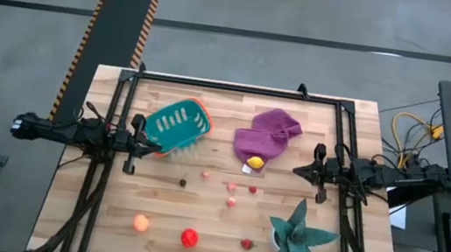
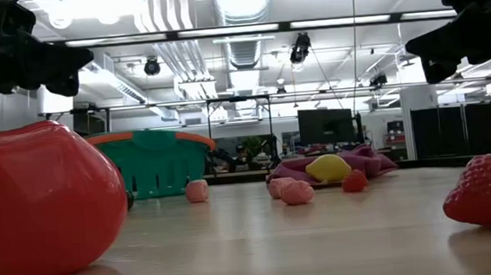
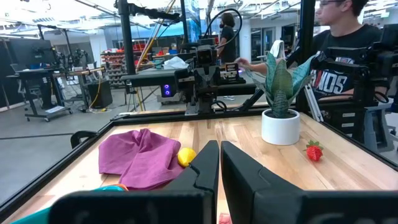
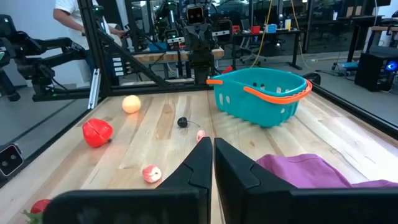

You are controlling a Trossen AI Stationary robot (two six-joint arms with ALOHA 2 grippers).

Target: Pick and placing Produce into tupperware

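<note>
The teal basket (image 1: 177, 125) with an orange rim stands on the table's far left part, just right of my left gripper (image 1: 136, 143). The yellow fruit (image 1: 255, 161) lies against the near edge of a purple cloth (image 1: 267, 134), left of my right gripper (image 1: 316, 171). The red ball (image 1: 189, 238), orange ball (image 1: 140, 222) and a strawberry (image 1: 246, 244) rest near the near edge. Small pink bits (image 1: 232, 187) and a dark bit (image 1: 183, 183) lie mid-table. Both grippers hover shut, left (image 3: 219, 144) and right (image 4: 212, 142), facing each other.
A teal spiky plant in a white pot (image 1: 299, 233) stands at the near right, close under my right arm. A black frame (image 1: 240, 86) borders the table. A person (image 3: 348, 56) sits beyond the right side. The purple cloth with the yellow fruit lies between the two grippers.
</note>
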